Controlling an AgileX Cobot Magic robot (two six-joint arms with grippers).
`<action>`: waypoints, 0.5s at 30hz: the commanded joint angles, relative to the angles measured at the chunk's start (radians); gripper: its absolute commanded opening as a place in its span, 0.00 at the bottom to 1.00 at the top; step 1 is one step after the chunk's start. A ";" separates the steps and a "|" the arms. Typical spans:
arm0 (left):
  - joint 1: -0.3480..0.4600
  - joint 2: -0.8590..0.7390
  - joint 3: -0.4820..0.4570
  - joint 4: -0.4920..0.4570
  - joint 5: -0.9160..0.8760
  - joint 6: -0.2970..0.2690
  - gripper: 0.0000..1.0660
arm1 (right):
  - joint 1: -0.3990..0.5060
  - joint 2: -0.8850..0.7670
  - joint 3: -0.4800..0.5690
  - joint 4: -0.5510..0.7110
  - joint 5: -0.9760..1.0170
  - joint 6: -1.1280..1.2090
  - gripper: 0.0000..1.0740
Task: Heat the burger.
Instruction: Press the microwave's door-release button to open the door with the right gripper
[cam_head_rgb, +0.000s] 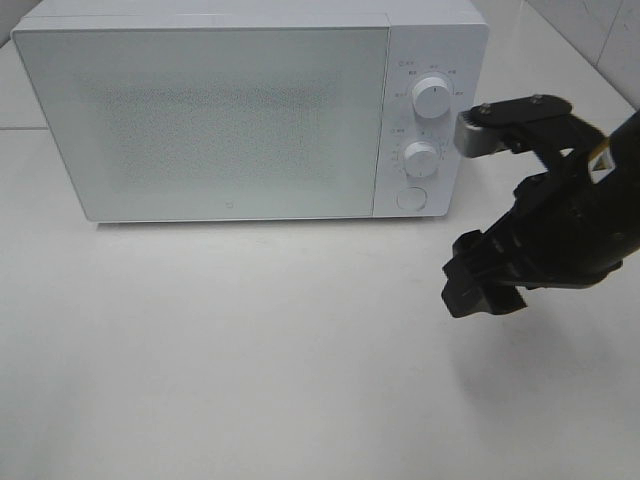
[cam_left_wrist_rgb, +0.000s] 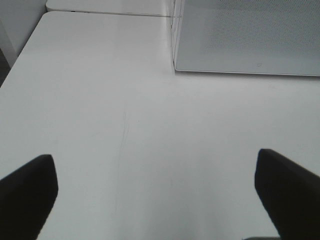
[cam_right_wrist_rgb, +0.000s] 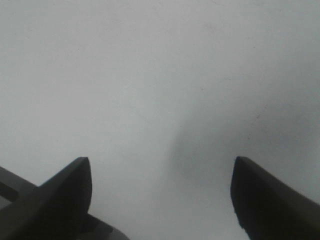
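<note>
The burger is out of view in every frame. A white microwave (cam_head_rgb: 240, 110) stands at the back of the white table with its door shut. My right gripper (cam_head_rgb: 480, 290) hangs over the table in front of the microwave's right end, pointing down, open and empty. In the right wrist view its gripper (cam_right_wrist_rgb: 160, 195) shows two dark fingers apart over bare table. My left gripper (cam_left_wrist_rgb: 155, 195) stands open and empty over the table, with the microwave's lower left corner (cam_left_wrist_rgb: 176, 67) ahead of it. The left arm does not show in the high view.
Two round knobs (cam_head_rgb: 431, 96) (cam_head_rgb: 421, 159) and a round button (cam_head_rgb: 411, 197) sit on the microwave's right panel. The table's left edge (cam_left_wrist_rgb: 22, 55) runs beside a dark gap. A tiled wall rises at the back right (cam_head_rgb: 590, 30).
</note>
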 joint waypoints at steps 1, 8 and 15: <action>0.001 -0.015 0.003 -0.009 -0.014 0.000 0.94 | -0.001 -0.129 -0.003 -0.029 0.111 -0.001 0.70; 0.001 -0.015 0.003 -0.009 -0.014 0.000 0.94 | -0.001 -0.290 -0.003 -0.079 0.245 -0.004 0.70; 0.001 -0.015 0.003 -0.009 -0.014 0.000 0.94 | -0.003 -0.496 0.035 -0.079 0.320 -0.004 0.70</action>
